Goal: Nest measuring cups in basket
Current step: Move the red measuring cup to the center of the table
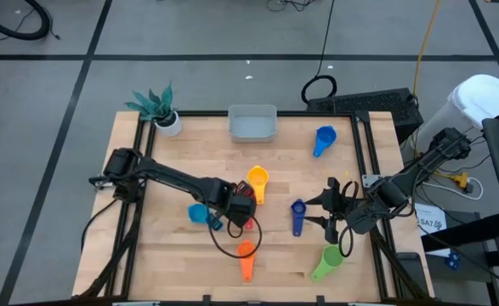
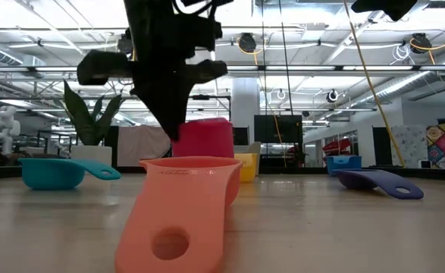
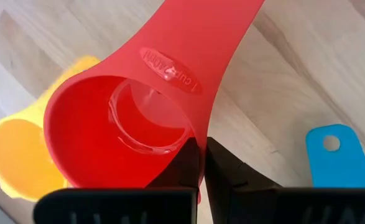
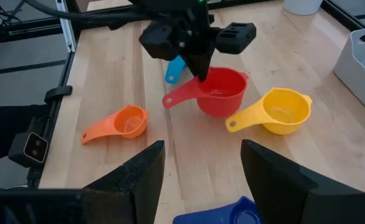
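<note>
Left gripper [image 4: 202, 70] clamped on red cup [image 4: 221, 91] rim, yellow cup [image 4: 285, 112] beside; right gripper [image 1: 332, 206] apparently open.

Left gripper [image 1: 242, 204] over red cup [image 1: 244, 192], beside yellow cup [image 1: 258, 178].

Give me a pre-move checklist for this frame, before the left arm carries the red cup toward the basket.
1. Grip: left gripper is shut on the rim of the red cup: ok.
2. Cup lifted off the table: ok.
3. Neighbour: the yellow cup lies close beside the red one, toward the basket: not ok, could be bumped.
4. Basket at the table's far edge, nothing seen in it: ok.
5. Right gripper open, waiting near the dark blue cup, off the route: ok.
6. Orange cup lies away from the route: ok.
</note>
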